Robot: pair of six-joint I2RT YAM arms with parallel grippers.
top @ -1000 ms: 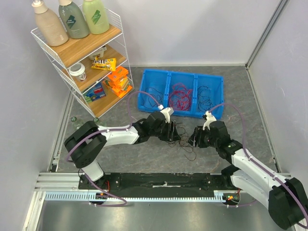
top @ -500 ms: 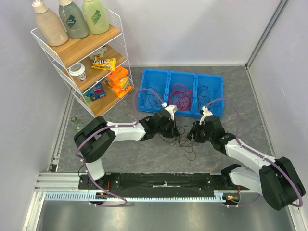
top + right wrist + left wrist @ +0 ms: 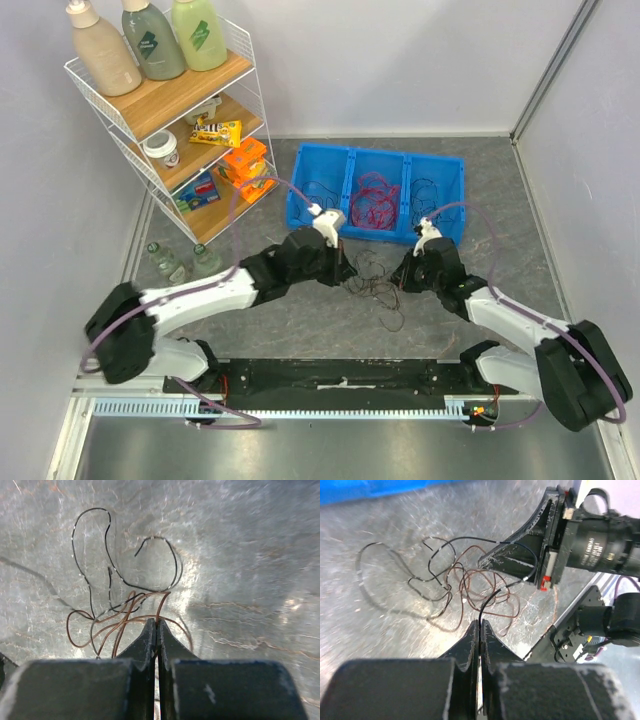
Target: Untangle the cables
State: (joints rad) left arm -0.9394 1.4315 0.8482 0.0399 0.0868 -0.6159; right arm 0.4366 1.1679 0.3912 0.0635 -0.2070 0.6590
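A loose tangle of thin cables [image 3: 372, 287], black and reddish-brown, lies on the grey floor between my two grippers. My left gripper [image 3: 346, 272] is shut on a black cable; in the left wrist view that strand [image 3: 487, 600] rises out of the closed tips [image 3: 479, 623] into the clump [image 3: 470, 580]. From the right, my right gripper [image 3: 401, 279] is shut on a reddish-brown cable, which in the right wrist view runs straight into its pinched tips [image 3: 157, 622]. Black loops [image 3: 125, 565] spread beyond it. The right gripper's dark fingers [image 3: 515, 562] also show in the left wrist view.
A blue three-compartment bin [image 3: 380, 151] behind the grippers holds more black and red cables. A white wire shelf [image 3: 250, 75] with bottles and packets stands at the back left. Two small bottles [image 3: 165, 262] stand on the floor by its foot. Walls close in on three sides.
Both grippers have gone from open to shut, each on a strand of the tangle. The left arm's elbow has swung out to the left and down.
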